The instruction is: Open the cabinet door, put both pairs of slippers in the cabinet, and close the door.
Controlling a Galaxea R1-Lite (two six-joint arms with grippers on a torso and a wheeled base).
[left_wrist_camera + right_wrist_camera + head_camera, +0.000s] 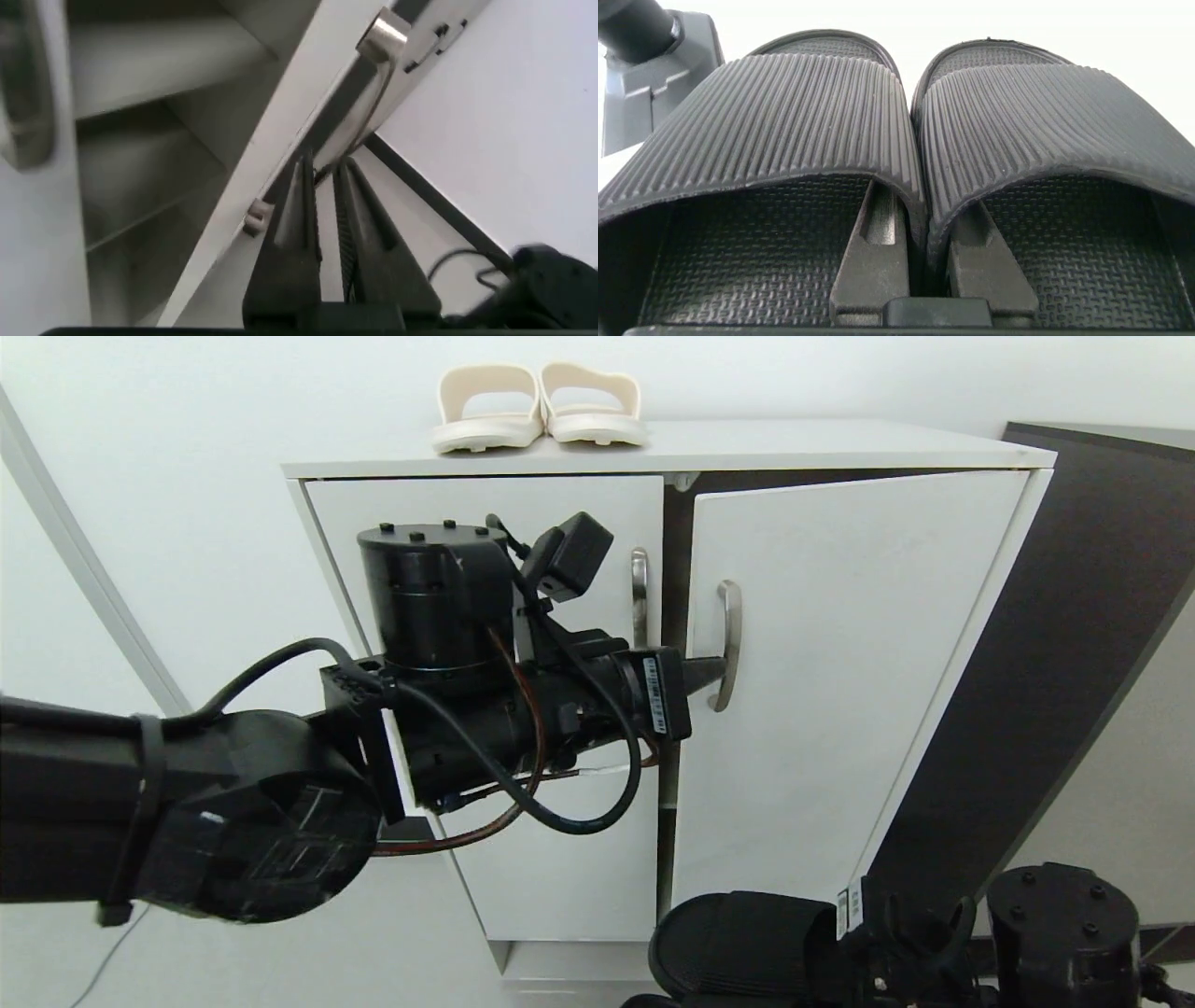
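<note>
Where the left door (560, 859) of the cabinet (840, 450) sits flush, we note the white slippers (540, 409) standing side by side on the cabinet top above it. Further right, the left gripper (705, 674) (322, 170) meets the lower part of the right door handle (726, 644) (381, 35); its fingers are pressed close together beside the handle bar. We see the right door (840, 663) standing slightly ajar, with a dark gap along its top edge and its hinge-free side. Through that gap the left wrist view shows pale shelves (140, 56) inside. At the lower right, the right gripper (924, 201) pinches the black slippers (738, 933) (915, 121), one finger inside each slipper, clamping the two adjoining inner walls under the ribbed straps. We find this pair held low in front of the cabinet, apart from it
</note>
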